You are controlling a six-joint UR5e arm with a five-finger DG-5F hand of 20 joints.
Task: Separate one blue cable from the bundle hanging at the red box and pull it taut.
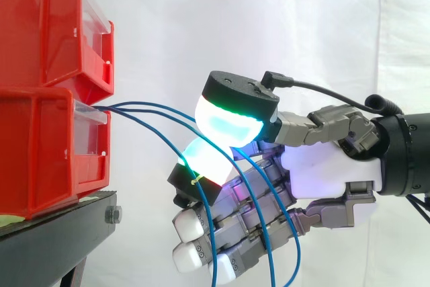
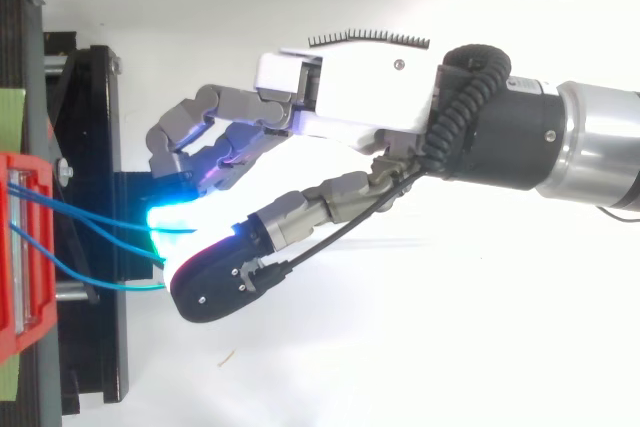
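1. The hand point(image 1: 322, 166) sits just out from the front of the red box point(image 1: 40, 146), level with its opening. Thumb and one finger are closed in a pinch, and the glowing fingertips point(image 1: 225, 126) meet with a blue cable point(image 2: 100, 219) running between them. The other fingers hang relaxed underneath
2. Honestly can't tell if it's one strand or more in that pinch. The bundle point(image 1: 134, 107) leaves the box front as a few strands and they spread apart as they arc to the hand
3. On the far side from the box, the strands drop loose across the lower fingers
4. The cable sags between box and hand, so I'd say it's not taut yet
5. What I'd do: make sure only one strand is pinched, then pull slow and level, straight away from the box. Grip firm so the thin cable doesn't slide, and no yanking, or the box might shift on the black stand point(image 1: 60, 233)
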